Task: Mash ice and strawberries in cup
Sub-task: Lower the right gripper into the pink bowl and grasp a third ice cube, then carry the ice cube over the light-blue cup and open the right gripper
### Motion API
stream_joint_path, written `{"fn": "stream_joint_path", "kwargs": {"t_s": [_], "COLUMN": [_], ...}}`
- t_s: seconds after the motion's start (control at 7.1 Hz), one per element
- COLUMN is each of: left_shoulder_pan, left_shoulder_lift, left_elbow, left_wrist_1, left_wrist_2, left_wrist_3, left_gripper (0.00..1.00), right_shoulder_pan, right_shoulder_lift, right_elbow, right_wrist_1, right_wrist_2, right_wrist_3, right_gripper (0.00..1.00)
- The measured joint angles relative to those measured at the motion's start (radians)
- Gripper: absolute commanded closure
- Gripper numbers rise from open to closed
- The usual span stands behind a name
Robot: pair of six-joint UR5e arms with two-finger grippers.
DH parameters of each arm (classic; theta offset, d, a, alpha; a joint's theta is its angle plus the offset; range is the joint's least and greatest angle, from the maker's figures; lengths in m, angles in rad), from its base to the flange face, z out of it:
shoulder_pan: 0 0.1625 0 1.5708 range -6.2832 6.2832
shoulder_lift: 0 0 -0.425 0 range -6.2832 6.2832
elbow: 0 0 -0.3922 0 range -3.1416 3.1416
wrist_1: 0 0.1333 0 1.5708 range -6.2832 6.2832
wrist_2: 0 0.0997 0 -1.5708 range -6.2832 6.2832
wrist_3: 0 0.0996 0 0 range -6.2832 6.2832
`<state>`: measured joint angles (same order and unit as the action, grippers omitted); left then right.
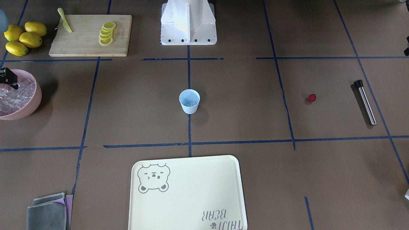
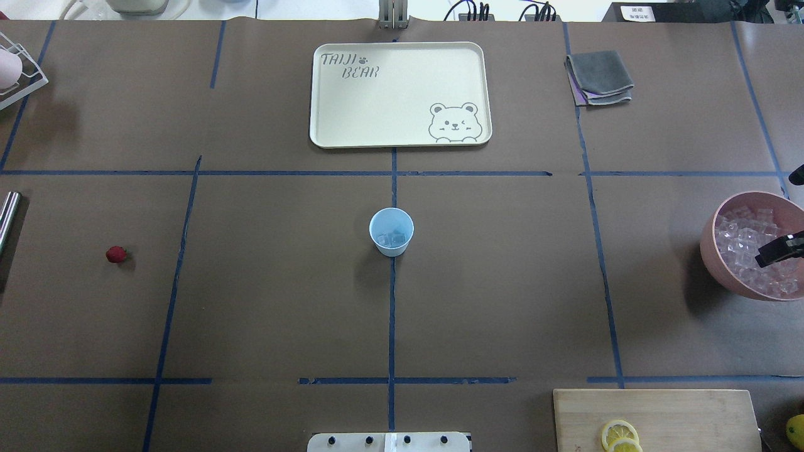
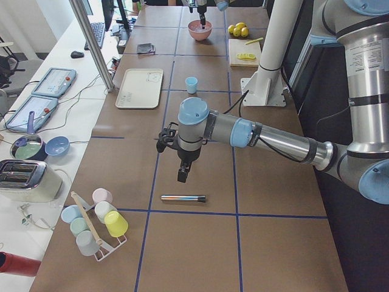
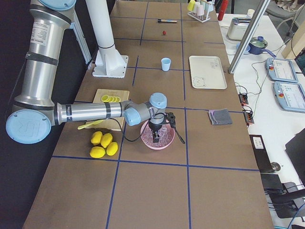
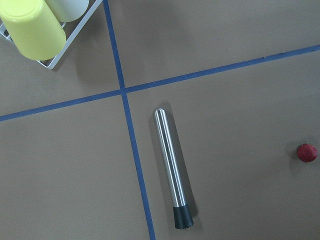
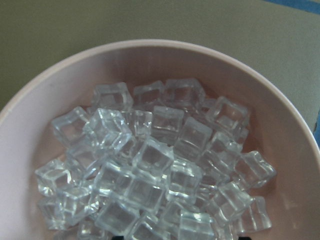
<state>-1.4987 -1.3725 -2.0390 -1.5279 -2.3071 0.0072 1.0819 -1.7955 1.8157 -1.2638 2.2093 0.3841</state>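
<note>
Overhead exterior view is showing, nearest the robot, a wooden cutting board [image 2: 691,414] lying at the near right corner of the worktop [image 2: 282,301], with lemon slices [image 2: 619,434] resting on it; four lemons [image 1: 30,39] are sitting just beside the board, toward the right edge. Farther in, at the worktop's middle, the cup [image 2: 391,250] is standing upright on a blue tape line, and ice [image 2: 394,238] is lying in its bottom. Level with it and well apart toward the left edge, the strawberry [image 2: 116,254] is lying on bare worktop, and a steel rod [image 5: 171,165] with a black tip is lying beyond it, nearer that edge. The left arm [image 3: 267,137] is hanging over the rod, its jaws pointing down and clear of it; I cannot tell whether they are parted or closed. At the right edge a pink bowl [image 2: 713,251] is holding a heap of ice cubes [image 2: 747,242], and the right arm [image 4: 90,112] is reaching over it, its jaws pointing down at the cubes; they are parted. Farthest off, a cream tray [image 2: 402,94] is lying at the middle of the far edge, folded grey cloths [image 2: 600,78] are lying to its right, and a cup rack [image 3: 94,225] is standing at the far left corner.
</note>
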Motion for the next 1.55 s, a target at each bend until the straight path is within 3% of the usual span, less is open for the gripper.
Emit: {"fn": "stream_joint_path", "kwargs": {"t_s": [0.28, 0.42, 0.7, 0.99, 1.27, 1.55], "left_shoulder_pan": [0.0, 0.0, 0.0, 0.0, 0.0, 0.0], "left_shoulder_lift": [0.003, 0.005, 0.005, 0.006, 0.007, 0.009], "left_elbow": [-0.003, -0.006, -0.007, -0.008, -0.008, -0.007], "left_wrist_1": [0.0, -0.001, -0.001, -0.002, -0.002, -0.002], "left_wrist_2": [0.0, -0.001, -0.001, -0.002, -0.001, -0.001], "left_wrist_3": [0.0, 0.0, 0.0, 0.001, 0.0, 0.0], "left_gripper": [0.0, 0.0, 0.0, 0.0, 0.0, 0.0], "right_shoulder_pan": [0.0, 0.0, 0.0, 0.001, -0.031, -0.15], "right_shoulder_lift": [-0.001, -0.001, 0.002, 0.016, 0.106, 0.291], "right_elbow": [-0.003, -0.004, 0.0, 0.063, 0.145, 0.176], "right_wrist_1": [0.0, 0.0, 0.0, -0.005, -0.006, -0.009], "right_wrist_2": [0.001, 0.001, 0.007, 0.011, 0.035, 0.038], "right_wrist_3": [0.0, -0.001, -0.001, 0.029, 0.24, 0.582], "right_gripper": [0.97, 1.0, 1.0, 1.0, 1.0, 1.0]}}
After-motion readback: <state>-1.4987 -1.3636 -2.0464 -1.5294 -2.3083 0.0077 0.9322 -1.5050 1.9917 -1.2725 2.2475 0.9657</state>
